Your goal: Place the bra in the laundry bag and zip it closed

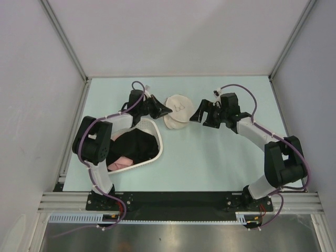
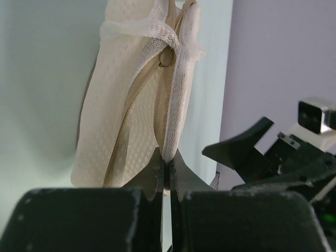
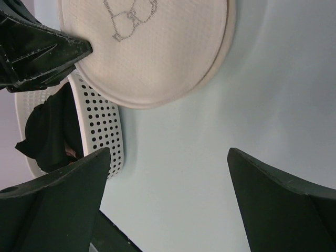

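The laundry bag [image 1: 177, 110], a round cream mesh pouch with a small dark logo [image 3: 131, 16], hangs from my left gripper over the table's far middle. My left gripper [image 1: 166, 111] is shut on a white mesh strip at the bag's rim [image 2: 169, 142], just below the zip [image 2: 166, 58]. To the right of the bag my right gripper [image 1: 202, 116] stands open, holding nothing, with bare table between its fingers [image 3: 273, 199]. Dark fabric [image 1: 137, 144] fills the white basket; I cannot tell the bra apart within it.
A white perforated basket [image 1: 157, 137] sits left of the bag, close to it [image 3: 100, 126]. It holds the dark fabric and a pink garment [image 1: 119, 163]. Grey walls enclose the table on three sides.
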Tool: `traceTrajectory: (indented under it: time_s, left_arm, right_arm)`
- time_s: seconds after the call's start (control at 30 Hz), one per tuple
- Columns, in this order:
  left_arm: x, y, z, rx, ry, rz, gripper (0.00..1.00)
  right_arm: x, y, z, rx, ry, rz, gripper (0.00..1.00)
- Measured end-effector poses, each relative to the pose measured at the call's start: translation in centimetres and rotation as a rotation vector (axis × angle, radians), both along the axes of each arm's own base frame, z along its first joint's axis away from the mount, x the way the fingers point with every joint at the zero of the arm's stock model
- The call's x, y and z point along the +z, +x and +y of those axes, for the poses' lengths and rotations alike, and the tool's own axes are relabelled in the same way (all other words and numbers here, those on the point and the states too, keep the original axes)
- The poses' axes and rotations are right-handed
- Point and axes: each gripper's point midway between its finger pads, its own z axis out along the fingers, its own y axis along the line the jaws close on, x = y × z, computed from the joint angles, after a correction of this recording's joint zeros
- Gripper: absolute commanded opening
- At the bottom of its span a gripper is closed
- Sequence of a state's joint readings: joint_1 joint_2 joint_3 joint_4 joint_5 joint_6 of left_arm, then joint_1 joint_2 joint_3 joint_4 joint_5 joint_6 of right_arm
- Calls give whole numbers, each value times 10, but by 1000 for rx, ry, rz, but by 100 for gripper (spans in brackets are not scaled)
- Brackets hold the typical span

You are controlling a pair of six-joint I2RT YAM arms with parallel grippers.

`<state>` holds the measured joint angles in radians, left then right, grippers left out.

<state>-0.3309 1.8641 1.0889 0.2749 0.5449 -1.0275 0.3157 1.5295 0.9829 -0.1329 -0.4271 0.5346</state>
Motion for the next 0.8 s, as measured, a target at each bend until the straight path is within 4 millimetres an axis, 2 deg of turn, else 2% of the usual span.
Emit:
traceTrajectory:
  time_s: [0.2, 0.4, 0.6, 0.7, 0.73, 0.77, 0.8]
  left_arm:
    - [12, -11, -12, -78, -75, -60, 0]
    - [15, -19, -16, -103, -119, -62, 0]
    - [29, -22, -21, -124, -162, -88, 0]
    - [39, -25, -23, -136, -179, -109, 0]
    - [42, -26, -24, -143, -184, -117, 2]
    - [44, -27, -26, -150, -188, -123, 5]
    - [45, -29, -27, -158, -190, -125, 12]
  right_arm:
    - [-1, 5, 12, 3, 77, 30, 100]
    - [5, 15, 16, -51, 165, 13, 96]
    - [1, 22, 19, -75, 201, 19, 96]
    - [-6, 22, 16, -82, 203, 16, 86]
    - [-8, 23, 16, -82, 206, 13, 69]
    - [-10, 26, 15, -83, 208, 10, 58]
    - [-12, 28, 15, -80, 212, 6, 49]
